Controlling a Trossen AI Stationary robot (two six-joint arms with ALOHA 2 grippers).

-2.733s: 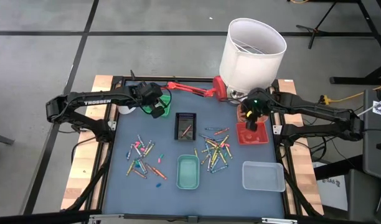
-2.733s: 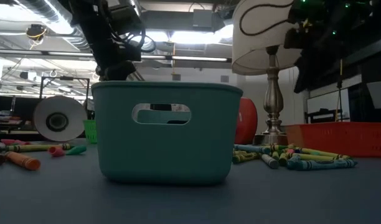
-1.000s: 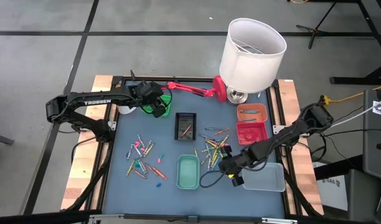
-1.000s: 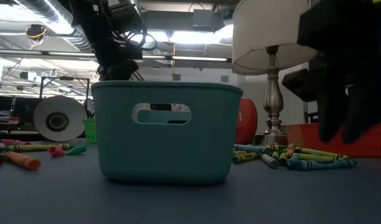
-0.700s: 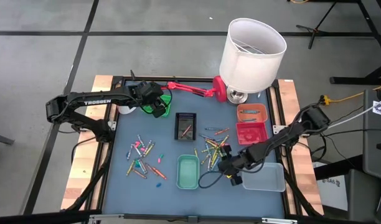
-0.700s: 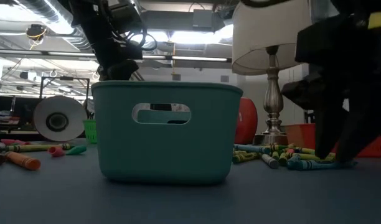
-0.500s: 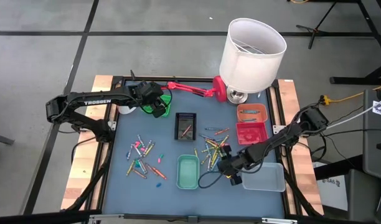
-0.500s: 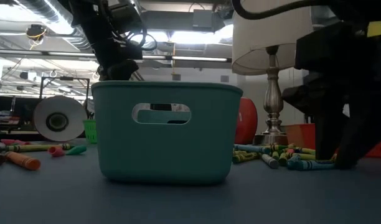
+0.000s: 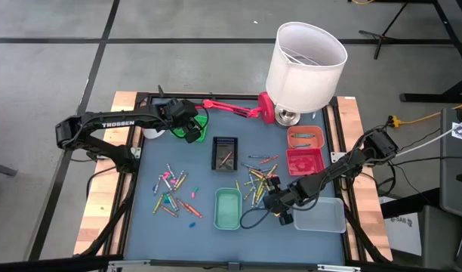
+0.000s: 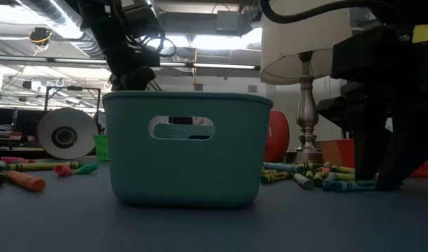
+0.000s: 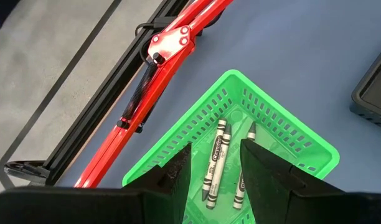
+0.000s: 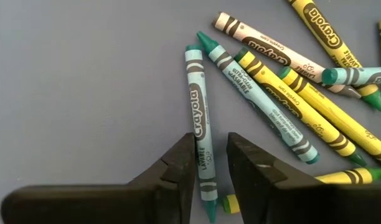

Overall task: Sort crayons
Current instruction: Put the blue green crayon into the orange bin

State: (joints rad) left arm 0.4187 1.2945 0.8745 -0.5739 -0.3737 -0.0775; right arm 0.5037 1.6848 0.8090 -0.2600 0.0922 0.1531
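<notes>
R pincer has dropped from over the red tray to desk level; its fingers now straddle a teal crayon, narrow gap, not clamped yet. Pick imminent. L pincer hovers part-open over the green tray.

The table is seen from overhead and level; crayons are framed closely beyond the right gripper.

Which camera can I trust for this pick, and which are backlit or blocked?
Right wrist view: evenly lit, the teal crayon sharp between the right gripper fingers. Low view: backlit, that gripper a silhouette, the teal bin blocking the middle. High view: even light, crayons tiny.
</notes>
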